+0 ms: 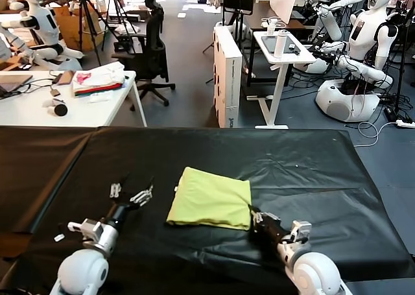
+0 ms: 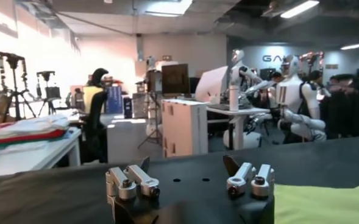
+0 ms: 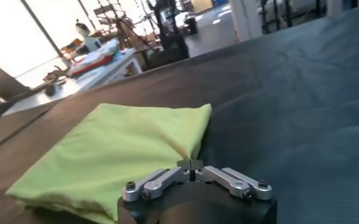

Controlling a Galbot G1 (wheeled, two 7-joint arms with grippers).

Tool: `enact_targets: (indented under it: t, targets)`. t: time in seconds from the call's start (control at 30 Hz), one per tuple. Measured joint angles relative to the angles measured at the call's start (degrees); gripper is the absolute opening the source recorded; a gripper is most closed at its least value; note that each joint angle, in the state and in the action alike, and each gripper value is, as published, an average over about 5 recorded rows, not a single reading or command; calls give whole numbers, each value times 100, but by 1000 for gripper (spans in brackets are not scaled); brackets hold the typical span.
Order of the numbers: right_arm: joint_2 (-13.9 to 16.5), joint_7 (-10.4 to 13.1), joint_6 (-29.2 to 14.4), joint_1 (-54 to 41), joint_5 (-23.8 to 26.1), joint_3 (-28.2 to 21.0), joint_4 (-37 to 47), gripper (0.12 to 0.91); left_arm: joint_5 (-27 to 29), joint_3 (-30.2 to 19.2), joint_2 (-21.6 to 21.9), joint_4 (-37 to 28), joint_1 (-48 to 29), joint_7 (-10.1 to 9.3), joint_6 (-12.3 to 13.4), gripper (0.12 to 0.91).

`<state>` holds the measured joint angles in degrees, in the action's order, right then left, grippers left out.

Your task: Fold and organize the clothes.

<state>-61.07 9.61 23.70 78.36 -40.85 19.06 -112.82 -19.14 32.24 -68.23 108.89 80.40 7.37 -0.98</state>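
The right pincer [image 1: 255, 213] is pinched on the middle of the right edge of the lime T-shirt [image 1: 211, 198] (already folded small), probably to fold or drag it; the shirt lies ahead of it on the table [image 1: 311, 172]; the left pincer [image 1: 133, 192] waits spread beside the shirt.

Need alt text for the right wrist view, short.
A folded lime-green T-shirt lies on a black-covered table, and the right hand sits at the shirt's right edge with its fingertips closed together. A cluttered white desk stands beyond the table in a bright lab.
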Motion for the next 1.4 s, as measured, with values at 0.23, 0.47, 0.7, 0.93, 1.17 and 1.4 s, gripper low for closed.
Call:
enact_targets:
  t: [0.23,0.47,0.7,0.93,1.17,1.4]
  targets:
    - [69,242,200,136,277,384,-18,138,-5,41,-24,-76,9,0,31,907]
    - [104,386,216,339,513,712,-55,138,-7,62,-58,-140,38,0,84,907]
    - [197,-471,-510,573,726,1053,-32,194,-5,45,-112,-249,-20,-2,140,907]
    - [380,-1361,-1792,831,1629,1417,66,598,-27,45,-69,-233,16,-29,173,907]
    - [353,-941,-2916,1333,2024,1803,-164,890,-112,156,193,-10,232,-482,193,907]
    - [65,-176,-3430,1969,2281,2113,-431,907,-520,429,659,440,776,-696,-101,907]
